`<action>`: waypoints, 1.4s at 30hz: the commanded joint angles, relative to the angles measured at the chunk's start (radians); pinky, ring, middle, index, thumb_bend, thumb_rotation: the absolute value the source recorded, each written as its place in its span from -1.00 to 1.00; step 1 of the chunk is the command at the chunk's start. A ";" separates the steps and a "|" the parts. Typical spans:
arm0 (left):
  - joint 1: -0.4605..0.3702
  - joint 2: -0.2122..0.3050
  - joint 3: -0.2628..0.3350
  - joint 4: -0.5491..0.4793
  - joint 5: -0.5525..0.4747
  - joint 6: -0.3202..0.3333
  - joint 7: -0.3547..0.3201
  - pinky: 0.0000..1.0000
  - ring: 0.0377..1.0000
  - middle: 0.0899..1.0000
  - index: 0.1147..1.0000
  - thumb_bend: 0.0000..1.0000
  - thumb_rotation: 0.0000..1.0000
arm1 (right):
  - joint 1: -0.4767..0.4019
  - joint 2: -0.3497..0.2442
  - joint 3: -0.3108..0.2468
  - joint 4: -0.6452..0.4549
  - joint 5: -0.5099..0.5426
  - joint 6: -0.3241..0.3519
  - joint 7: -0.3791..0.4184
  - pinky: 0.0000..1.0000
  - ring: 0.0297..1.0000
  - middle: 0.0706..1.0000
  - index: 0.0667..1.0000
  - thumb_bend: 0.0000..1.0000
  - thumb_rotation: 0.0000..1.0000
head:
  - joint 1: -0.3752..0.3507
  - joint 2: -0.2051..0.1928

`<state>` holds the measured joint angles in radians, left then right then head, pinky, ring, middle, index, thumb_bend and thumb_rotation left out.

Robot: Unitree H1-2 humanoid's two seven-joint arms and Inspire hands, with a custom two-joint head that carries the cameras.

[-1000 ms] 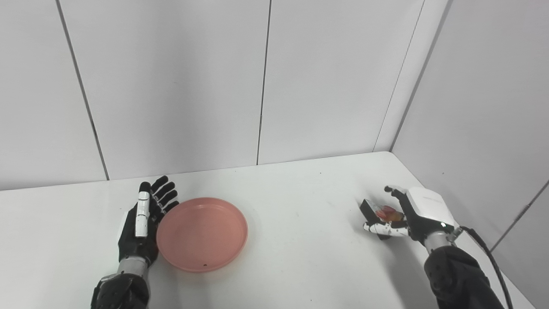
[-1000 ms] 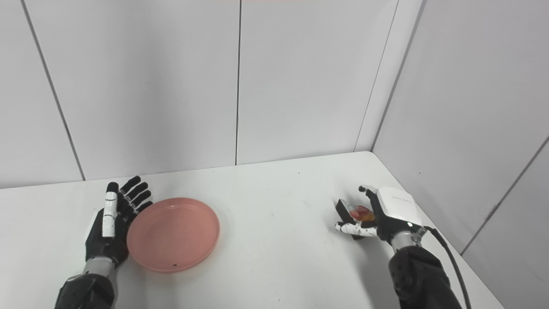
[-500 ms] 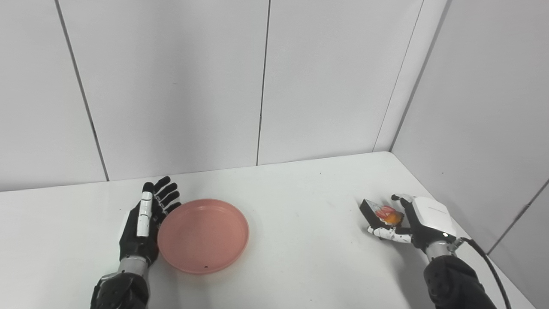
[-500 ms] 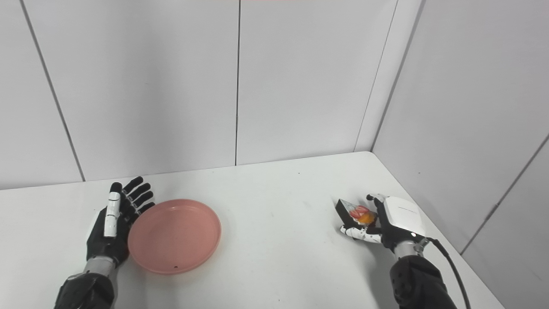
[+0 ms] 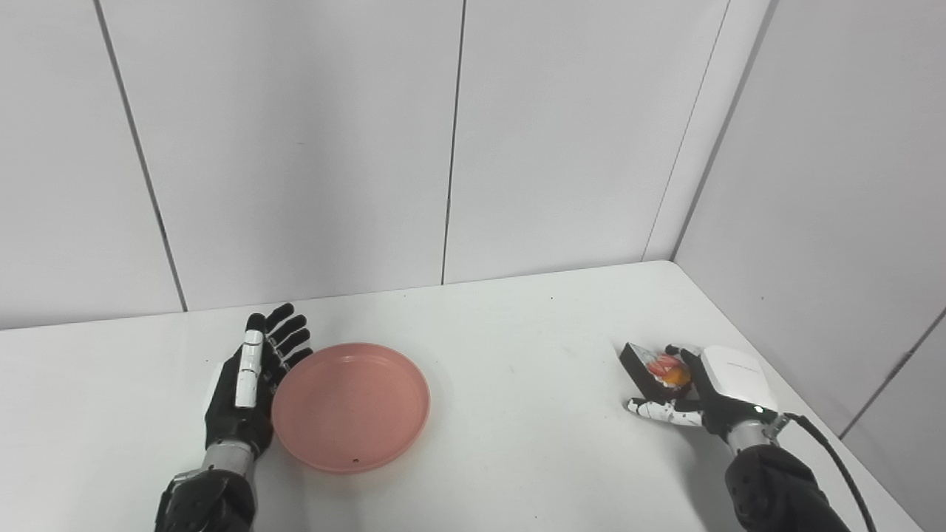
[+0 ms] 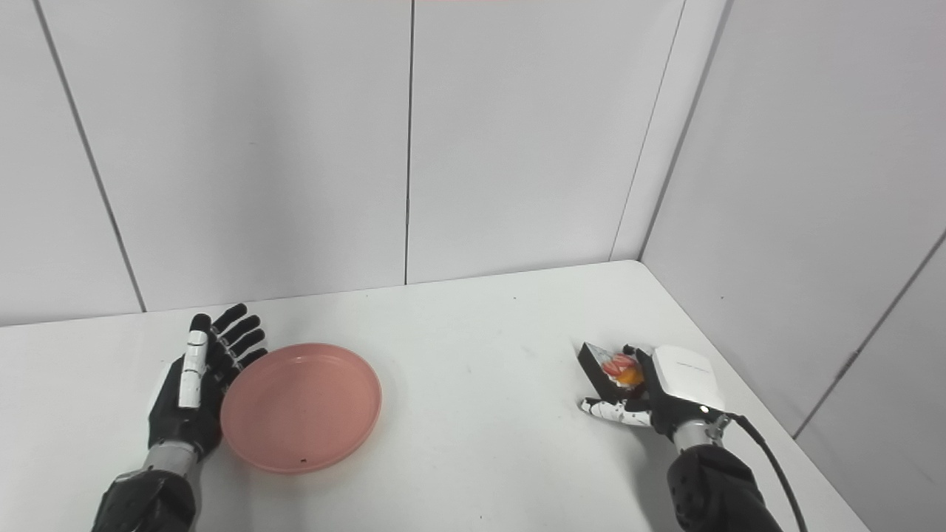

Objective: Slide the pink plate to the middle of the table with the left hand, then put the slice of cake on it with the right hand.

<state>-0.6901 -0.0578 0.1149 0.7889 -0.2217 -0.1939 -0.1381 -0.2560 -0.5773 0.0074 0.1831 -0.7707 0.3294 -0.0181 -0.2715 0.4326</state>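
Left eye view shows the left hand (image 5: 247, 388) held upright on its edge at the white surface (image 5: 502, 384), palm turned toward the pink plate (image 5: 350, 404), its fingers stretched straight and slightly fanned, pointing away from the robot. The hand's inner edge sits right against the plate's left rim; it grips nothing. Its dark forearm comes up from the bottom edge just left of the plate.

The pink plate rests flat on the surface, empty, left of the surface's middle.

Well to the right of the plate, near the surface's right edge, stands the slice of cake (image 5: 654, 367), a dark block with red and orange topping. The right hand (image 5: 713, 395) is beside it, on the side away from the plate, white back facing up and outward. The thumb (image 5: 658, 411) reaches low along the near side of the cake, and the dark fingers curl around its far side, so the hand is cupped loosely about the slice. Whether the fingers actually press on it cannot be told. The cake appears to sit on the surface. A black cable (image 5: 835, 458) trails from the right wrist.
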 commanded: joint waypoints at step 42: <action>0.043 -0.008 -0.008 0.073 0.009 0.073 0.017 0.50 0.60 0.54 0.48 0.42 0.75 | -0.042 0.001 0.001 -0.034 0.132 -0.150 -0.184 -0.38 -0.30 -0.17 0.17 0.58 -0.55 | 0.017 0.000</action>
<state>-0.6986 -0.0553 0.1106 0.8057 -0.2193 -0.1922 -0.1383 -0.2798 -0.5556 0.0206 0.2026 -0.6373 0.1778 -0.2005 -0.2562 0.4326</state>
